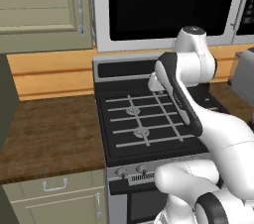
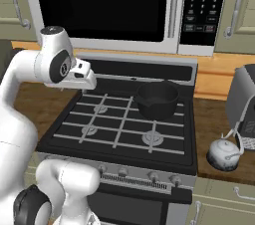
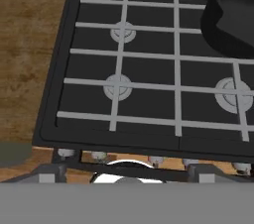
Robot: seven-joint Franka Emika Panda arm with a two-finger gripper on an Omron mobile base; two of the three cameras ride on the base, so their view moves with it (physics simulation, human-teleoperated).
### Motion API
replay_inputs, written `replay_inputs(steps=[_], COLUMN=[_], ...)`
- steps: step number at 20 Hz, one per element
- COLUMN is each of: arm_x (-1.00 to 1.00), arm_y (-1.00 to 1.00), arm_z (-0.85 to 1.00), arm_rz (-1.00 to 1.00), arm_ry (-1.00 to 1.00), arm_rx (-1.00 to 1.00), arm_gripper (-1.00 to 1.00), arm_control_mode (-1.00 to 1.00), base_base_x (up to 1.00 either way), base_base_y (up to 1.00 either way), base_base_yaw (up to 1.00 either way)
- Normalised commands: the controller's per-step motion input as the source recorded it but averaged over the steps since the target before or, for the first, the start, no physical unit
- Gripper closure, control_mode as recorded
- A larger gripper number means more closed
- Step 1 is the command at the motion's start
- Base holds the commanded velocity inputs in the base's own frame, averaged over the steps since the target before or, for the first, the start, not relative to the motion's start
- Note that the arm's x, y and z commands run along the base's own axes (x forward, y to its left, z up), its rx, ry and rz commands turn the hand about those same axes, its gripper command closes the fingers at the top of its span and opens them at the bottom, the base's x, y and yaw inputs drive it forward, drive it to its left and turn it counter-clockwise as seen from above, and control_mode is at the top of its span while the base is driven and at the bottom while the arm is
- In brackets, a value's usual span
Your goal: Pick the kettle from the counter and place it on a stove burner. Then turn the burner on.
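The tool (image 2: 88, 80) hangs high over the left side of the stove, its fingers spread wide with nothing between them, looking down on the grates from above. The kettle (image 2: 224, 154) sits on the worktop (image 2: 214, 119) to the right of the stove, just in front of a grey coffee machine and well apart from the tool, so the pick has not begun. Judging from this, the whole task is left: reach across to the kettle, grasp it, carry it onto a burner, then turn the matching knob (image 2: 152, 176) on the front panel. A free burner (image 2: 152, 138) at the front right lies nearest the kettle, and the two left ones (image 3: 117, 86) are bare as well. The back right spot is taken by a black pot (image 2: 157, 99), which stands on the grate; what can be seen of its inside looks empty. The kettle's lid is on, so its contents cannot be told.
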Motion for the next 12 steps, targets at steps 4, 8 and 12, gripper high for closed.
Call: replay_inputs(steps=[4,8,12], arm_x=[-0.84,-0.91,-0.57], arm_y=[0.06,-0.03,-0.02], arm_z=[0.09,0.21,0.23], arm_rz=[0.0,0.0,-0.01], arm_ry=[-0.25,-0.27,-0.18], arm_rx=[0.0,0.0,0.0], arm_gripper=[-1.0,-1.0,-1.0], arm_control_mode=[-1.0,-1.0,-1.0], base_base_x=[0.0,0.0,0.0], base_base_y=[0.0,0.0,0.0], base_base_yaw=[0.0,0.0,0.0])
